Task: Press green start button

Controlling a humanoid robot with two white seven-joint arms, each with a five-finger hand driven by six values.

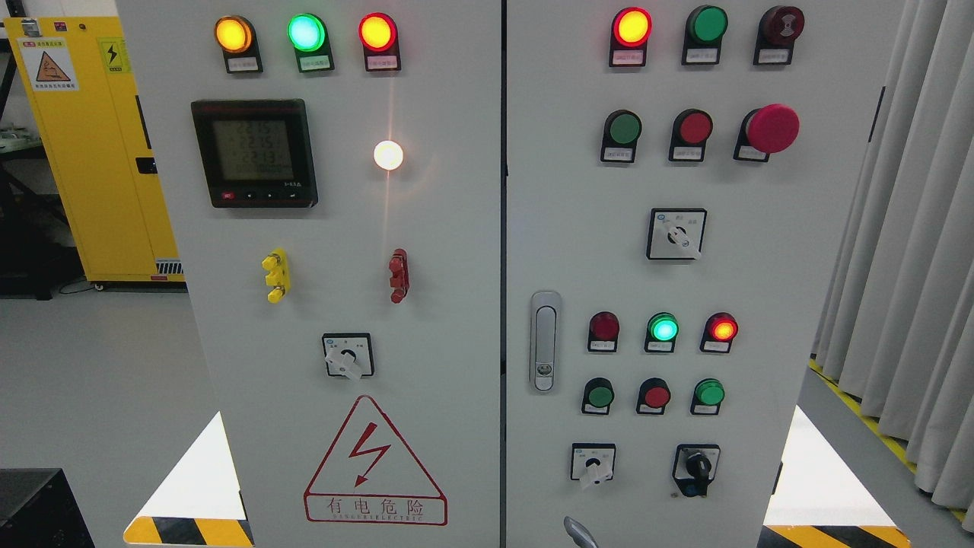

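A grey electrical cabinet fills the head view. On its right door (761, 289) sit three green push buttons: one in the upper row (624, 128) next to a red button (695, 126), and two in the lower row (599, 396) (709, 392) either side of another red button (656, 395). Their labels are too small to read. A small grey curved tip (580, 533), possibly a finger of my right hand, pokes up at the bottom edge below the lower buttons, touching nothing. My left hand is out of view.
A red mushroom stop button (771, 128) juts out at the upper right. Rotary switches (676, 234) (593, 463) (695, 466), a door latch (544, 342) and lit lamps (662, 329) share the right door. The left door carries a meter (253, 152). Curtains (913, 228) hang at the right.
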